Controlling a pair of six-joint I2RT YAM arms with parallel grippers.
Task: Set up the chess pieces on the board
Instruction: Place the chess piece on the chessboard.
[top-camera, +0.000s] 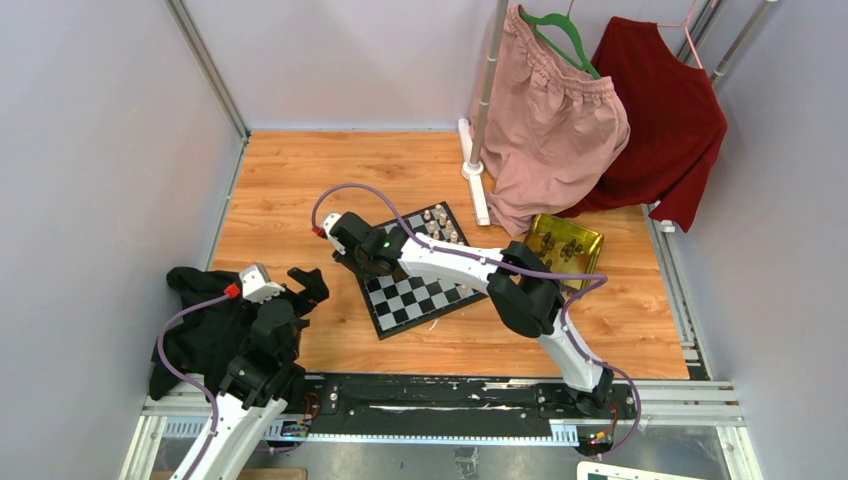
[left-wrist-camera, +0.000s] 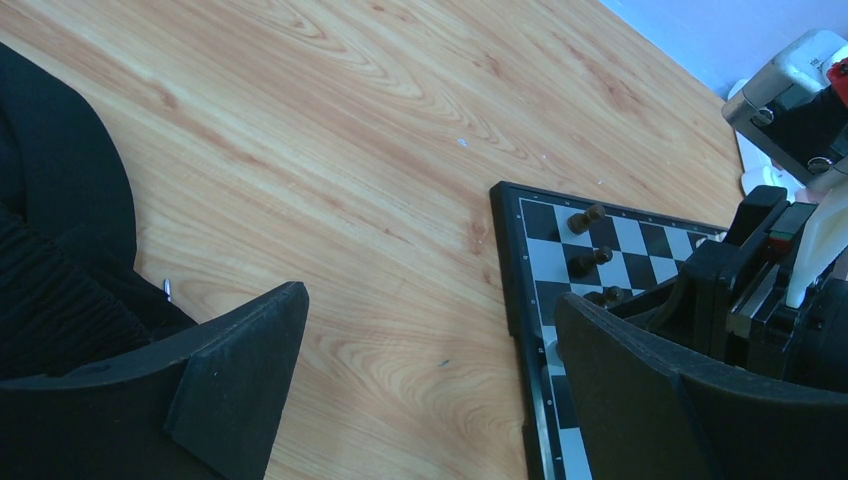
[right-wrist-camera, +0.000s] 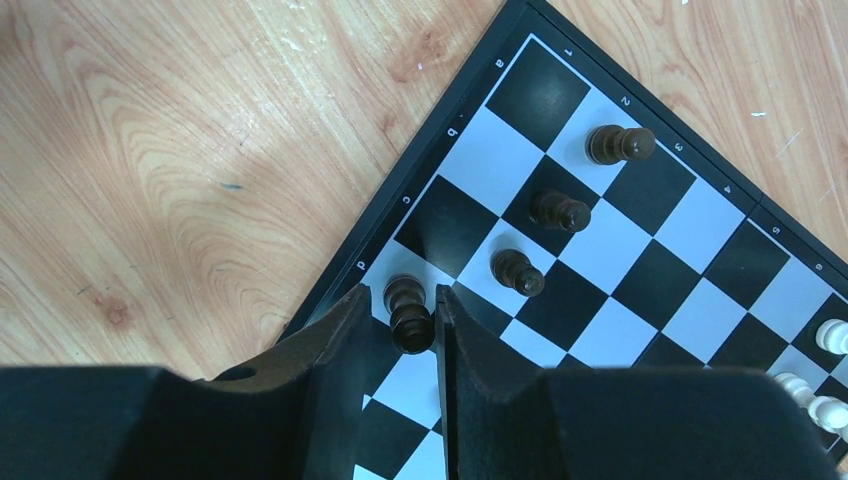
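The board (top-camera: 415, 298) lies tilted mid-table. In the right wrist view my right gripper (right-wrist-camera: 401, 290) is open, its fingers standing close on either side of a dark chess piece (right-wrist-camera: 408, 312). That piece stands upright on a white edge square, with a thin gap at each finger. Three more dark pieces (right-wrist-camera: 558, 210) stand in a diagonal row beyond it. My left gripper (left-wrist-camera: 430, 300) is wide open over bare wood, just left of the board's edge (left-wrist-camera: 505, 250), with nothing between its fingers. It hovers by the black cloth in the top view (top-camera: 305, 285).
Cream-white pieces (top-camera: 440, 222) line the board's far side. A gold tray (top-camera: 590, 235) holding dark pieces sits right of the board. A rack pole (top-camera: 472, 170) with pink (top-camera: 555, 120) and red (top-camera: 665, 110) garments stands behind. Black cloth (top-camera: 205, 330) lies at front left.
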